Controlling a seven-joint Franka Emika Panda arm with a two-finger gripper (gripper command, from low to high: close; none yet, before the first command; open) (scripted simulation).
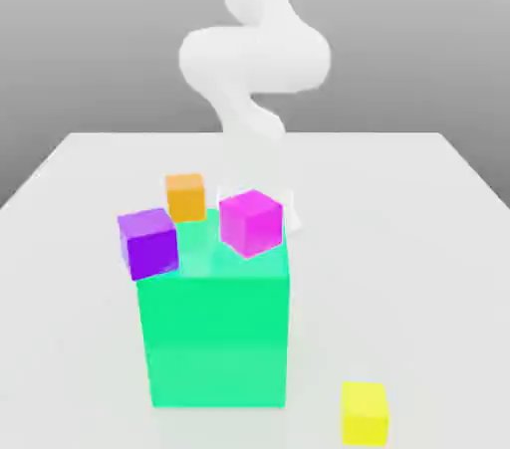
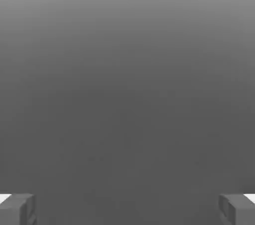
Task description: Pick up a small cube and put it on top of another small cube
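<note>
Nearest the exterior camera sits the small yellow cube [image 1: 365, 412], alone on the white tabletop [image 1: 428, 238], low toward the exterior view's right and just off the front corner of the big green block [image 1: 217, 337]. It touches nothing but the tabletop. Behind it the green block stands square and upright, much larger than any cube. At the block's upper corner on the exterior view's left sits a purple cube [image 1: 148, 242], overlapping the block's edge; whether it rests on the block or on the tabletop beside it I cannot tell. A magenta cube [image 1: 251, 222] shows over the block's top face, turned a little so one corner faces the camera. An orange cube [image 1: 185, 196] lies farther back, between the purple and magenta ones in the picture, seemingly behind the block. Beyond them the white arm [image 1: 254, 59] rises from the far part of the tabletop and bends forward above the block; its lower end is pale and hard to separate from the surface.

From the hand view, the pincer [image 2: 127, 209] is spread wide: one grey fingertip [image 2: 17, 209] sits at each side of the picture, far apart, with plain grey surface between them and nothing held.
</note>
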